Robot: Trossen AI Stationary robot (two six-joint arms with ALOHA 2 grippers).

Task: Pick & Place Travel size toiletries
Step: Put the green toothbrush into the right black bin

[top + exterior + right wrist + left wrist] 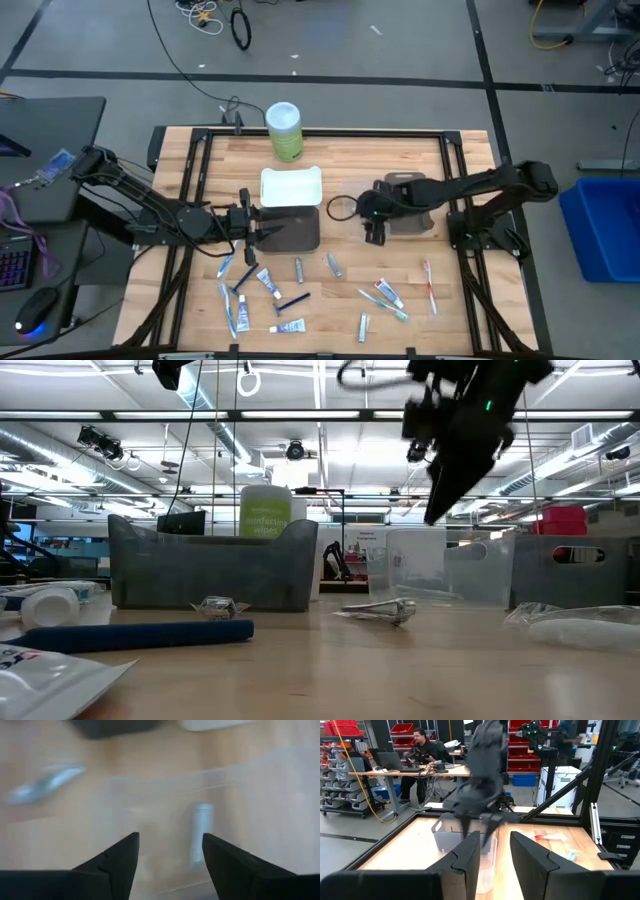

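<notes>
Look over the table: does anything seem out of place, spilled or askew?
Nothing looks damaged or spilled. The toiletries lie scattered at odd angles across the table's near edge, not yet sorted, while one silvery tube lies in the clear tray under the right hand.

dark grey tray right of clear tray (410,220); toiletries (270,285) crowd front.

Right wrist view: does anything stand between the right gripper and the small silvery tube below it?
Nothing visible does. The small silvery tube appears to lie inside the clear plastic tray, just beyond the open right gripper, with only open air between them.
</notes>
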